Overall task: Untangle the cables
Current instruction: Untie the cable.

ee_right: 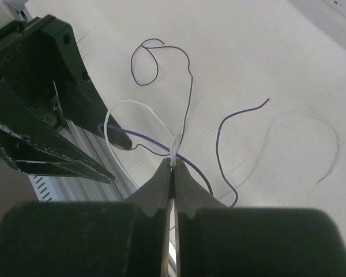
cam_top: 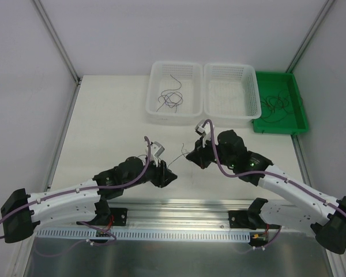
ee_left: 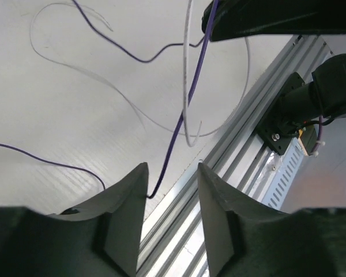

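Observation:
A loose tangle of thin cables [cam_top: 181, 154] hangs above the white table between my two grippers. In the right wrist view my right gripper [ee_right: 174, 161] is shut on a white cable [ee_right: 132, 102] at its fingertips. A purple cable [ee_right: 218, 138] and a thinner dark one [ee_right: 190, 86] curl just behind. My left gripper [ee_left: 172, 166] stands open near the table's front edge. The purple cable [ee_left: 184, 109] runs down from the right gripper [ee_left: 265, 20] and passes behind the left finger, not pinched. The white cable [ee_left: 186, 86] hangs next to it.
At the back stand a white basket [cam_top: 155, 112] holding dark cables, a second white basket [cam_top: 232, 112], and a green tray [cam_top: 297, 124] with more dark cables. An aluminium rail [cam_top: 179, 210] runs along the near edge under both arms.

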`<state>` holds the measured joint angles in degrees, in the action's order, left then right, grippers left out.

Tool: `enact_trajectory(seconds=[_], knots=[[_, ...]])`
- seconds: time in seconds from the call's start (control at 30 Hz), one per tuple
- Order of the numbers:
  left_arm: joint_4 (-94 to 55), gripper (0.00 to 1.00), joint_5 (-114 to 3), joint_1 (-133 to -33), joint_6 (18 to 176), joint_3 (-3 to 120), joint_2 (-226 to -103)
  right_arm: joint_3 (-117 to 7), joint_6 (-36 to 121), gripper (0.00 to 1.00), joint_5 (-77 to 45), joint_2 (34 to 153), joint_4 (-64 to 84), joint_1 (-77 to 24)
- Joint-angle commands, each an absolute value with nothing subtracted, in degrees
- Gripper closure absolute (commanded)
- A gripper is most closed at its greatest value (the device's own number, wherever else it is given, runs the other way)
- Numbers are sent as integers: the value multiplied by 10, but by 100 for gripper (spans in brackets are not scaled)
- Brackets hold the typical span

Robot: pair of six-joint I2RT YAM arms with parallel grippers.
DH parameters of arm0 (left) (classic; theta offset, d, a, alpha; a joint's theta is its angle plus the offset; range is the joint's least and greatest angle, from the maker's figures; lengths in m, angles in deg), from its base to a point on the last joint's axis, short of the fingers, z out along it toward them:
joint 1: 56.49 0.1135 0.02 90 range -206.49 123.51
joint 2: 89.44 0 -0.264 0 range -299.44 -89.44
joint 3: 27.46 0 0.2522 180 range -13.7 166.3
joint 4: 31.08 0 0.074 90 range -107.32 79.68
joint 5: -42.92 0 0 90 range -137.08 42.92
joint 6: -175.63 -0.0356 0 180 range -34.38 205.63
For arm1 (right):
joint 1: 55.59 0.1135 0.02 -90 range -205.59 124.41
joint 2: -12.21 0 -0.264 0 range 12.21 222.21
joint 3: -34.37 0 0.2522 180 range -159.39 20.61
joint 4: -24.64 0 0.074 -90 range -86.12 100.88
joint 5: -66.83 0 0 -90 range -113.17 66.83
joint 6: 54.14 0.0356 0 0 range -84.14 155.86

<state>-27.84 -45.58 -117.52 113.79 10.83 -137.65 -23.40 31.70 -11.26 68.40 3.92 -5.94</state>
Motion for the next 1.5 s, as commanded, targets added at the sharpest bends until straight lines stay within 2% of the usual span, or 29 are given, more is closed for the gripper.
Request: enact_trajectory(seconds=[0.0, 0.17, 0.2, 0.23, 0.4, 0.53, 0.67, 0.83, 0.93, 1.23, 1.3, 1.47], knots=[[-335, 62, -484, -1181, 1144, 84, -1366, -264, 305, 99, -132, 663, 24, -57], [-357, 87, -483, -1181, 1141, 70, -1366, -265, 304, 99, -139, 650, 16, -58], [-357, 98, -480, -1181, 1138, 69, -1366, -265, 302, 99, -143, 650, 10, -58], [-357, 100, -479, -1181, 1137, 68, -1365, -268, 296, 99, -150, 649, 4, -58], [-310, 100, -424, -1181, 1148, 64, -1337, -294, 292, 99, -253, 633, -79, -99], [-209, 100, -278, -1177, 1191, 65, -1293, -329, 312, 99, -301, 595, -143, -185], [-78, 100, -188, -1157, 1273, 68, -1233, -386, 325, 99, -333, 576, -208, -268], [26, 100, -148, -1114, 1349, 69, -1178, -406, 352, 99, -343, 562, -251, -355], [57, 100, -159, -1081, 1364, 72, -1163, -407, 358, 99, -297, 558, -251, -372], [64, 100, -161, -1059, 1340, 127, -1325, -335, 375, 99, -97, 591, -184, -363], [63, 100, -155, -1058, 1341, 140, -1351, -314, 379, 99, -88, 613, -169, -346], [63, 84, -139, -1047, 1352, 171, -1434, -245, 392, 99, -85, 688, -107, -282]])
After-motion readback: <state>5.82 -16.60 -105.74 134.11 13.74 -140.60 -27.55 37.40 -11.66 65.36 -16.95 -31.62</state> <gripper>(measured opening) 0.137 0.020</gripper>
